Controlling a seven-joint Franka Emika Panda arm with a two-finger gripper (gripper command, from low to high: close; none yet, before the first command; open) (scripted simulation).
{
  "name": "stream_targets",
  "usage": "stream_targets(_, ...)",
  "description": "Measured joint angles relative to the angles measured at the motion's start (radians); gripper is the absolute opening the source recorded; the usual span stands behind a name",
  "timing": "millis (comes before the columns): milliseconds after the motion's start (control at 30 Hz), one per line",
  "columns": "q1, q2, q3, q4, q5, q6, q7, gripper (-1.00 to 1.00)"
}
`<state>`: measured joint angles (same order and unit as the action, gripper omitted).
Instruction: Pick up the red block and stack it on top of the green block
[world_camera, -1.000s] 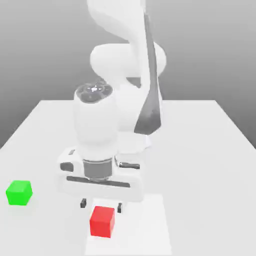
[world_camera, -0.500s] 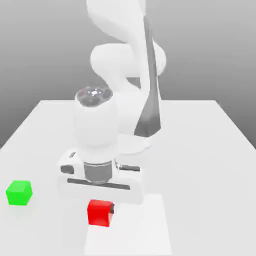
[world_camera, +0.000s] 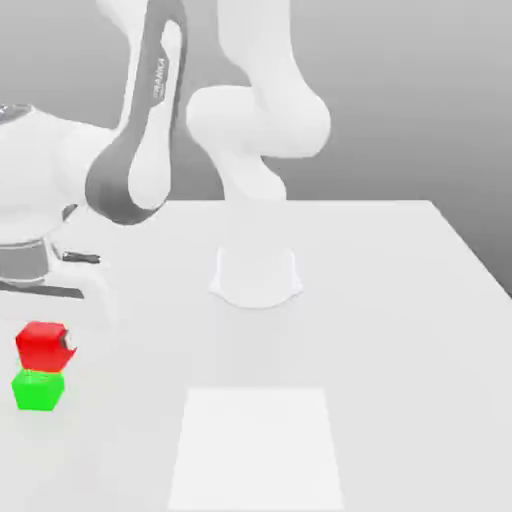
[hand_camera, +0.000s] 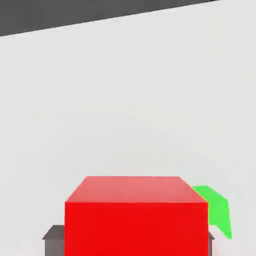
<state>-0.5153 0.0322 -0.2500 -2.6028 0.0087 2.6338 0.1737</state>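
The small bright-red cube (world_camera: 41, 346) and the small bright-green cube (world_camera: 38, 390) have smooth, matt, plastic-looking faces. The white tabletop (world_camera: 400, 330) is flat and matt. The arm's white shell (world_camera: 260, 120) looks like smooth, slightly glossy plastic.

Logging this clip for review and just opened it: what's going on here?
A white robot arm holds the red block in its claw, which is shut on the block. It has the block just above the green block, which sits on the white table at the exterior view's left. In the hand view the green block peeks out from behind the red one. The claw has not let go, so the stack is not finished.
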Motion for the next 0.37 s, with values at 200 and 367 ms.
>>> stream_targets(200,-0.042,0.118,0.024,0.011,0.082,0.105,-0.124,-1.0)
stream_targets(367,-0.057,0.175,0.044,0.013,0.116,0.156,-0.149,1.0)
